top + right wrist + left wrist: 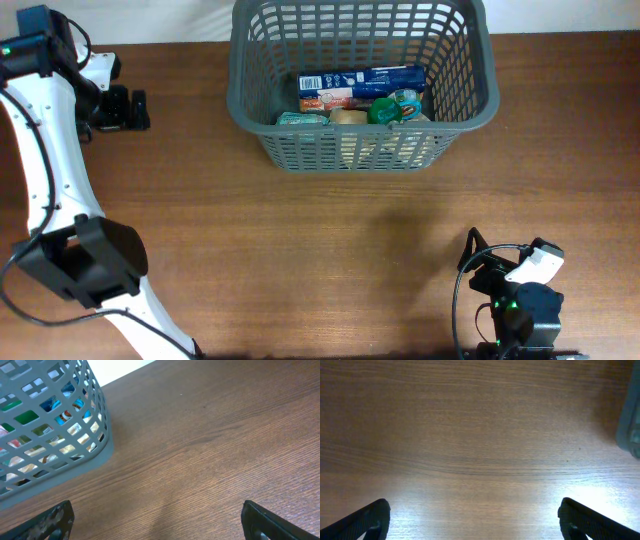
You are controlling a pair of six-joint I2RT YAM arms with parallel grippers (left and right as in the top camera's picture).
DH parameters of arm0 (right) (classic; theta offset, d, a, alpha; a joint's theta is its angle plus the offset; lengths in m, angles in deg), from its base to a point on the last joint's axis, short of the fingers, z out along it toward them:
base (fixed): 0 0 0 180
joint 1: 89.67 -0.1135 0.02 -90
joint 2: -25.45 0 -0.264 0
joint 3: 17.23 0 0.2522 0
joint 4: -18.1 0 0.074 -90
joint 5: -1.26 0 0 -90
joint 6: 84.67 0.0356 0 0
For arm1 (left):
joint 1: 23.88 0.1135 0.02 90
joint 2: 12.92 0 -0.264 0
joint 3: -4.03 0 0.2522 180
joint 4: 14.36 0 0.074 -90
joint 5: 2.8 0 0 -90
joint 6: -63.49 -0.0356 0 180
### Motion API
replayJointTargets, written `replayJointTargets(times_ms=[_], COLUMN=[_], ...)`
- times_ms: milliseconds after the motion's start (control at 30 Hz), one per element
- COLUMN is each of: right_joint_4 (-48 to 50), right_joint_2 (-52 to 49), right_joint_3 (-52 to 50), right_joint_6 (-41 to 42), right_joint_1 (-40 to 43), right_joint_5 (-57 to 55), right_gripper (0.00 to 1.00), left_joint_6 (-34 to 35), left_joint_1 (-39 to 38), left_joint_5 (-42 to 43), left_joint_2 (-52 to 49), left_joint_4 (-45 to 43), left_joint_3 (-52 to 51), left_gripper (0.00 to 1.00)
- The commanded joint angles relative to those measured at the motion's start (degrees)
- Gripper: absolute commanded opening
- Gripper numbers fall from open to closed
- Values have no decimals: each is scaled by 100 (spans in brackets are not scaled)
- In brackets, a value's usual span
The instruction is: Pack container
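The dark grey lattice basket (pixel 250 95) stands at the back middle of the wooden table. It holds several groceries: a blue box (pixel 365 79), a green round pack (pixel 388 108), a teal pack (pixel 302 118). The basket's corner also shows in the right wrist view (pixel 95 455) and its edge in the left wrist view (pixel 631 425). My left gripper (pixel 128 108) is at the far left, open and empty, its fingers wide apart over bare wood (pixel 472 520). My right gripper (pixel 478 250) is near the front right, open and empty (pixel 157 520).
The left arm (pixel 60 170) runs along the table's left side down to the front edge. The right arm's base (pixel 525 310) sits at the front right. A white wall edge borders the table's back.
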Motion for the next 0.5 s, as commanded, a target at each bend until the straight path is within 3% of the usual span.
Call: replayJointTargets(times_ms=[0, 67, 133, 467], right_joint_4=[20, 20, 20, 20], right_joint_2=[70, 70, 70, 70], right_joint_3=[-48, -48, -48, -48], right_joint_6=[50, 50, 50, 50], right_joint_1=[-59, -59, -59, -59], right_joint_5=[-28, -28, -28, -28], right_gripper=[99, 99, 99, 99], left_joint_6=[57, 55, 55, 55], left_joint_1=[-70, -66, -90, -1338], left_joint_5=[61, 61, 63, 61], left_joint_2=[951, 1379, 1899, 5724], left_joint_4=[-39, -111, -739, -6535], left_joint_3=[-293, -645, -1182, -5729], left_gripper=[99, 99, 99, 99])
